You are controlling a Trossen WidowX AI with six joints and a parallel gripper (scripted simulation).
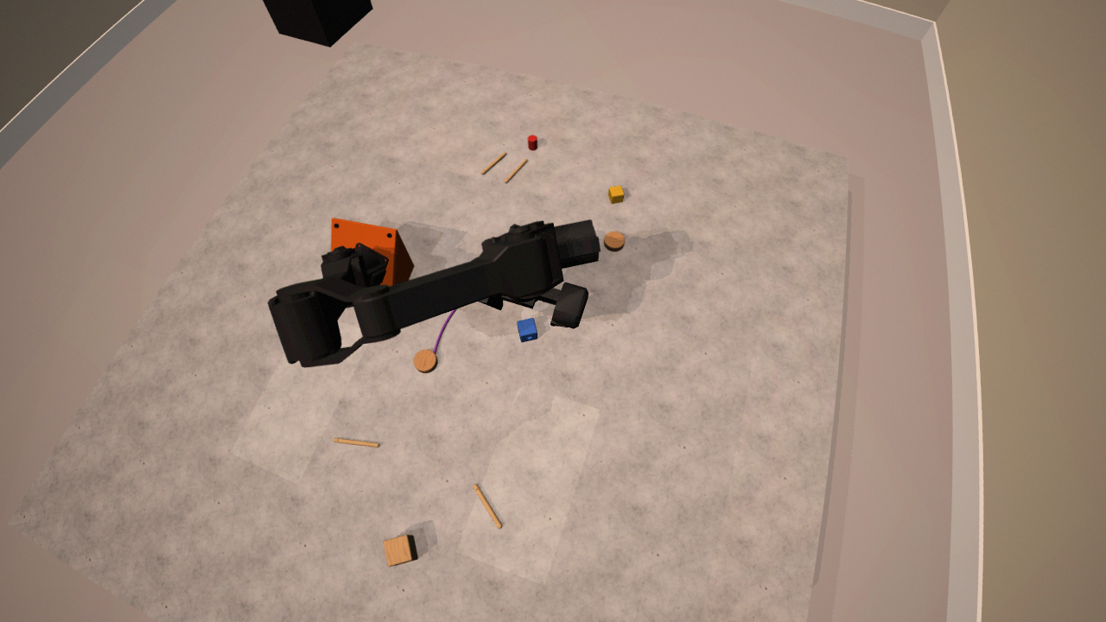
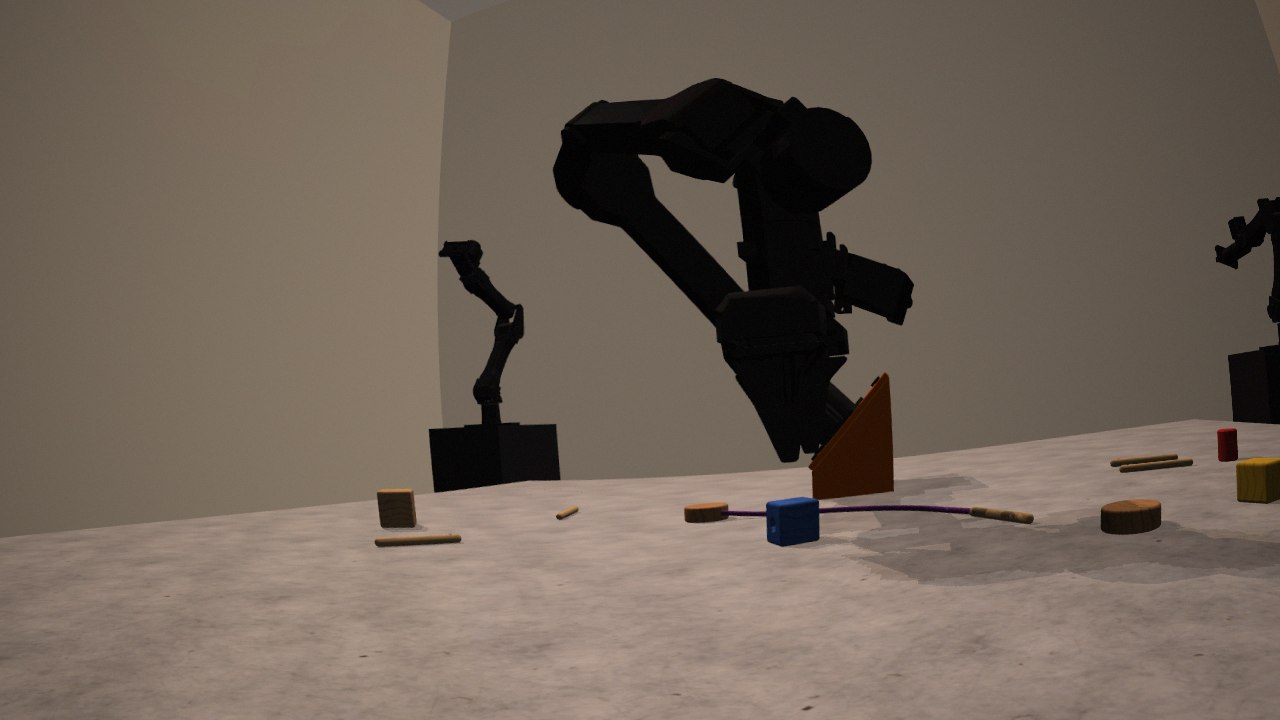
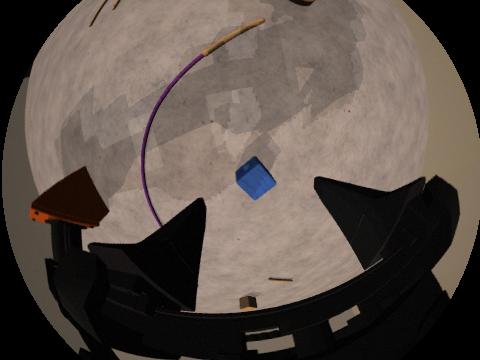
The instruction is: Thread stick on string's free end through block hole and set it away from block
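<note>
Above the bench (image 1: 657, 464) (image 2: 626, 626) (image 3: 300, 250) with fingers (image 1: 523, 301) (image 2: 787, 402) wide and empty, short of the stringed stick (image 2: 1002, 514) (image 3: 233, 36).
Top: hidden. Exterior: lying right of and below the fingers. Wrist: beyond both tips, long axis nearer along than across the closing line, probably calling for a turn.

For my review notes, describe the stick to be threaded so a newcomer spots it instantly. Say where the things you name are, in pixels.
From the orange wedge base (image 1: 363, 229) (image 2: 863, 456) (image 3: 67, 192), follow the purple string (image 1: 442, 333) (image 2: 895, 508) (image 3: 144, 150) away from its round wooden button (image 1: 424, 361) (image 2: 705, 513). At its far end lies the thin wooden stick (image 2: 1002, 515) (image 3: 234, 36); the other sticks have no string.
</note>
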